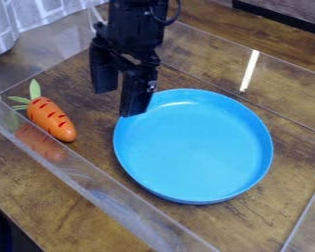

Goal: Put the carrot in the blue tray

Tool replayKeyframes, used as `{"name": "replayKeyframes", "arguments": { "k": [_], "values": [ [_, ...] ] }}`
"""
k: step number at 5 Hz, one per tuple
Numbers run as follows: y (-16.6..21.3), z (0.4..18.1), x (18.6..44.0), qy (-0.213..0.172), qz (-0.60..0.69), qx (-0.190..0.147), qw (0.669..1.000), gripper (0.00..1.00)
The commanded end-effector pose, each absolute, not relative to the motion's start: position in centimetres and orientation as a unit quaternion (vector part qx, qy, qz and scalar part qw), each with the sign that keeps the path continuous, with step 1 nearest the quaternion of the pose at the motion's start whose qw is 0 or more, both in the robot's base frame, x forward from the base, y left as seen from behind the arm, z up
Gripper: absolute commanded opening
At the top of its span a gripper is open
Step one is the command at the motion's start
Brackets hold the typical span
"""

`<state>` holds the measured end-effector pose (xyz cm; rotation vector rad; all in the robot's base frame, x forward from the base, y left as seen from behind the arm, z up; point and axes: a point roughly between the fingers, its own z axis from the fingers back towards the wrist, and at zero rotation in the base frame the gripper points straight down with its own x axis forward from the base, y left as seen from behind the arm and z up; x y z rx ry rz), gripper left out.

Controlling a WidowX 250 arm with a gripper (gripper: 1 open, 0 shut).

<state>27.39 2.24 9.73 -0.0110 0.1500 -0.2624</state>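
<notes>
Camera view shows the task not yet begun: the small orange toy carrot (50,118) lies on the wooden desk (101,167) at the left, apart from the round blue plastic tray (193,145), while the black gripper (122,86) hangs with fingers wide and empty between them.

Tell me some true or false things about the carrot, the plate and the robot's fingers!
1. The carrot is lying inside the blue tray. False: it lies on the wooden table, left of the tray.
2. The blue tray has nothing in it. True.
3. The fingers of the gripper are squeezing the carrot. False: they stand open and hold nothing, apart from the carrot.
4. The carrot's green leaves point away from the tray. True.
5. The gripper points down toward the table. True.
</notes>
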Motion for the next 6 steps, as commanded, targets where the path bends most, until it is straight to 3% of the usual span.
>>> {"name": "replayKeyframes", "arguments": {
  "k": [1,6],
  "values": [
    [3.1,10.5,27.6,0.056,-0.143,0.0,0.988,1.0],
    [5.7,8.4,26.9,0.069,-0.25,0.01,0.966,1.0]
  ]
}}
